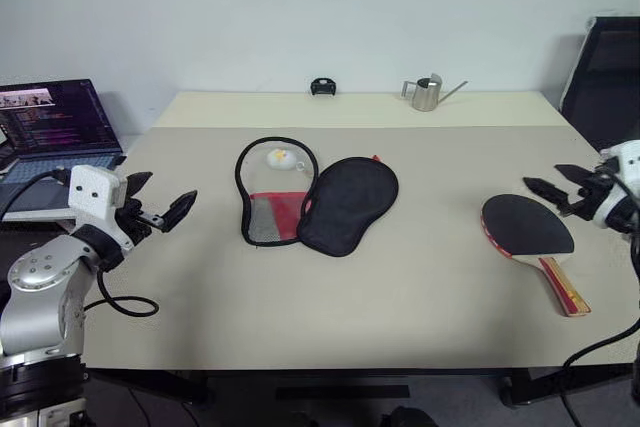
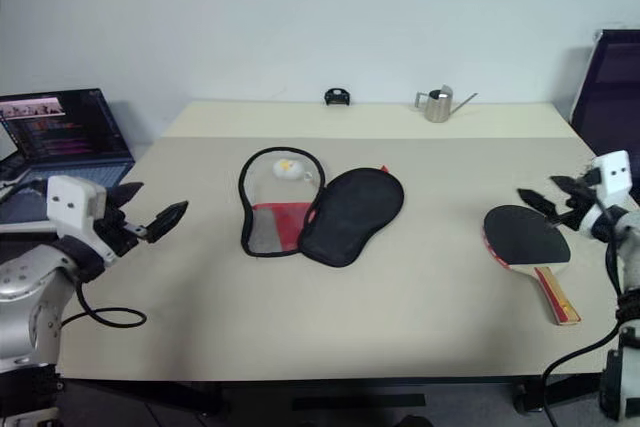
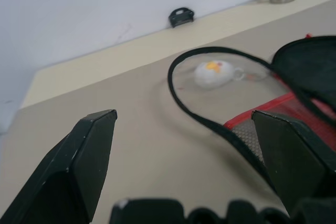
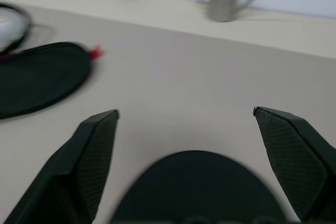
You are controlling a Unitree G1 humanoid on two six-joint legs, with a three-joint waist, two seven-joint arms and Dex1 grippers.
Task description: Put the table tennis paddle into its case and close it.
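Reaching for the case is judged to be the step in hand, and nothing has yet been grasped. The paddle's black face lies flat on the table (image 1: 400, 287) at the robot's right, with the striped handle pointing toward the near edge. The right gripper (image 1: 552, 182) is held just beyond the far edge of the blade with its fingers spread wide and empty; in its wrist view the black face is seen low between the two fingers.

The case (image 1: 318, 203) lies unzipped and spread open at mid-table, well apart from the paddle. One half is turned black side up, while the other shows its red panel and grey mesh, ringed by the black zip edge. No paddle is held in it. A small white and yellow object (image 1: 282, 158) is seen inside the loop of the open edge; whether it rests on the lining or on the table cannot be told.

The left gripper (image 1: 160, 202) is released as well, fingers wide, hovering off the table's left side and aimed toward the case, not touching it.

For the next move, the right fingers would need to be brought over to the case, probably to take hold of its black half. The case would likely need to be steadied by the left gripper for insertion.

A small metal can (image 1: 428, 93) and a black object (image 1: 322, 86) stand at the far edge.
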